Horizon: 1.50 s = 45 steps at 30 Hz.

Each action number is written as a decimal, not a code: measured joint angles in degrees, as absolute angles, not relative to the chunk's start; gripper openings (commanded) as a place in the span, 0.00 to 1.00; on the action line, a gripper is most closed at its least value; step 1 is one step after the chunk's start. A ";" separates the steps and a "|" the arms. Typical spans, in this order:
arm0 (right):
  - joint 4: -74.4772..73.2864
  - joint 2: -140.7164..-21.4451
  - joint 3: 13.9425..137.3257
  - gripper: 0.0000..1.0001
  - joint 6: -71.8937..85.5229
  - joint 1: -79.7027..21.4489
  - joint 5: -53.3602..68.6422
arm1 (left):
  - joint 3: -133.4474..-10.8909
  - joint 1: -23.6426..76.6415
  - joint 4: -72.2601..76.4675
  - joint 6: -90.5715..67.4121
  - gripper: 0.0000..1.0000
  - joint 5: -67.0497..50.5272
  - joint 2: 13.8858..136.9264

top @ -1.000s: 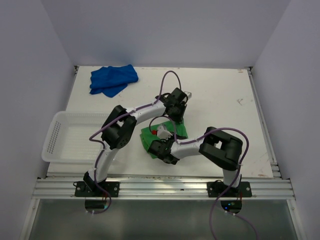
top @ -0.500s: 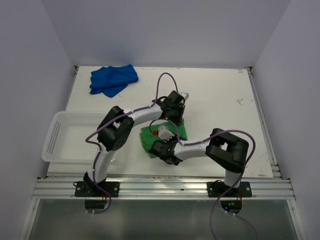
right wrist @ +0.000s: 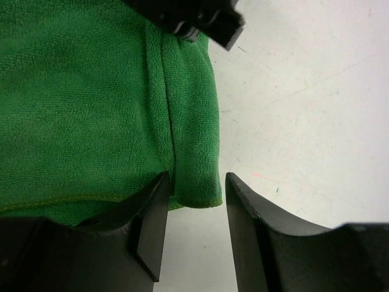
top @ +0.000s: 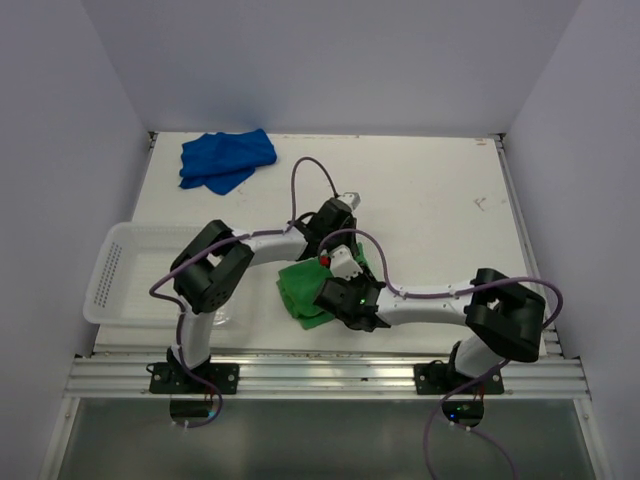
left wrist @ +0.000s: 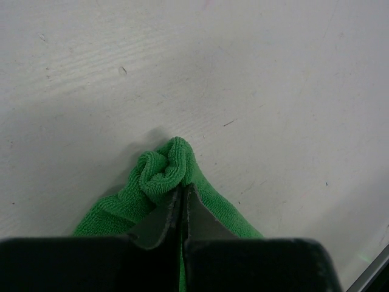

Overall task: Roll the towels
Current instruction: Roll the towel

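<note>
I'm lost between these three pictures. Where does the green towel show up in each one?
Top external: the green towel lies just below the centre of the picture.
Left wrist: the towel is at bottom centre, bunched at the tip of the shut left end effector.
Right wrist: the towel fills the upper left.
Shared landmark: the white table beneath it in all three.

Near towel [top: 298,292] is laid mid-desk [top: 440,200], toward the front edge, just right of the basket [top: 112,268] set at the left side. Far towel [top: 226,160] is heaped at the far-left corner, well apart.
</note>
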State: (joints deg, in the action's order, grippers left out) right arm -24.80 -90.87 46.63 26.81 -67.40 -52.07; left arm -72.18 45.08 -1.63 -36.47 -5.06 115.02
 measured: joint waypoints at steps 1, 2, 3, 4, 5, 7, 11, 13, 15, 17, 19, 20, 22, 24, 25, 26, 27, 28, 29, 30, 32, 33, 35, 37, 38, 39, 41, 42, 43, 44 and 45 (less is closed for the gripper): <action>-24.86 -90.19 46.63 0.46 27.38 -67.33 -51.70 | -71.53 45.17 -0.78 -36.80 0.00 -4.73 114.76; -24.84 -89.43 46.63 0.47 28.18 -67.09 -51.22 | -70.89 45.21 0.01 -37.06 0.00 -4.45 114.48; -24.86 -88.77 46.63 0.48 28.75 -67.02 -50.85 | -70.24 45.21 0.89 -37.34 0.00 -4.25 114.26; -24.91 -88.05 46.54 0.48 29.30 -67.00 -50.24 | -69.69 45.21 1.76 -37.54 0.00 -4.19 114.08; -24.88 -87.07 46.37 0.49 29.74 -67.00 -49.69 | -69.19 45.21 2.50 -37.93 0.00 -4.10 113.97; -24.62 -84.66 45.63 0.49 30.39 -67.00 -48.86 | -68.23 45.21 3.88 -38.39 0.00 -4.01 113.73; -23.92 -78.83 42.57 0.51 31.38 -66.98 -47.27 | -67.00 45.21 5.74 -38.65 0.00 -3.88 113.32; -23.22 -75.53 40.73 0.51 31.38 -66.74 -45.80 | -66.30 45.23 6.66 -38.89 0.00 -3.73 112.99; -22.90 -71.85 39.48 0.51 31.03 -66.30 -43.88 | -65.63 45.25 7.57 -39.00 0.00 -3.62 112.77; -22.28 -68.71 39.29 0.47 30.52 -65.54 -41.89 | -64.97 45.43 8.62 -39.03 0.00 -3.60 112.60; -21.47 -65.54 39.27 0.43 30.39 -63.86 -39.18 | -63.77 45.58 10.00 -39.09 0.00 -3.40 112.14; -21.06 -64.27 39.16 0.39 30.39 -62.65 -37.58 | -63.09 45.69 10.59 -39.35 0.00 -3.20 111.81; -19.64 -61.28 38.46 0.36 30.92 -58.30 -33.65 | -61.80 45.93 11.70 -39.48 0.00 -2.76 111.15; -18.13 -59.40 37.47 0.30 31.53 -52.40 -28.27 | -60.34 46.30 12.95 -39.70 0.00 -2.48 110.39; -17.39 -59.13 36.91 0.28 32.12 -49.23 -25.71 | -59.79 46.41 13.30 -39.79 0.00 -2.46 110.08; -16.71 -59.22 36.45 0.27 32.67 -46.15 -22.65 | -59.11 46.59 13.89 -39.88 0.00 -2.39 109.73; -15.79 -59.57 35.94 0.26 33.30 -43.09 -19.33 | -58.50 46.72 14.39 -39.92 0.00 -2.28 109.47; -15.11 -60.01 35.57 0.26 33.89 -40.99 -16.82 | -58.06 46.85 14.79 -39.92 0.00 -2.20 109.25; -14.26 -60.60 35.11 0.26 34.68 -38.74 -13.98 | -57.60 46.96 15.40 -39.92 0.00 -2.11 109.08; -13.32 -61.36 34.70 0.26 35.35 -36.91 -11.25 | -57.21 46.98 15.81 -39.94 0.00 -2.07 108.92; -11.05 -63.22 34.00 0.29 37.01 -34.65 -6.13 | -56.66 47.05 16.29 -39.94 0.00 -2.04 108.64; -9.89 -64.29 33.67 0.30 37.82 -33.91 -3.75 | -56.45 47.05 16.45 -39.97 0.00 -2.04 108.51; -7.86 -66.19 33.01 0.35 39.13 -33.17 0.01 | -56.29 47.07 16.62 -39.97 0.00 -2.02 108.33; -6.48 -67.24 32.32 0.39 39.83 -32.97 2.35 | -56.23 47.07 16.64 -39.94 0.00 -2.02 108.18; -5.98 -67.68 32.03 0.40 40.12 -32.97 3.29 | -56.12 47.07 16.69 -39.94 0.00 -2.00 108.07; -5.39 -68.20 31.77 0.41 40.27 -32.97 4.23 | -56.05 47.07 16.67 -39.94 0.00 -2.00 107.98; -4.51 -69.17 31.44 0.42 40.32 -32.99 5.54 | -56.01 47.07 16.69 -39.94 0.00 -1.98 107.96; -4.32 -69.54 31.33 0.43 40.29 -32.97 5.74 | -56.01 47.07 16.69 -39.94 0.00 -1.98 107.96; -3.88 -69.91 31.09 0.43 40.29 -32.97 5.78 | -56.01 47.07 16.69 -39.94 0.00 -1.98 107.96; -3.60 -70.17 30.81 0.43 40.23 -32.97 5.76 | -56.01 47.07 16.67 -39.94 0.00 -1.98 107.96; -3.36 -70.41 30.52 0.43 40.07 -32.97 5.76 | -56.01 47.07 16.69 -39.94 0.00 -2.00 107.96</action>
State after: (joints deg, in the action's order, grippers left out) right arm -3.36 -70.41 30.52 40.07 -32.97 5.76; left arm -56.01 47.07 16.69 -39.94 -2.00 107.96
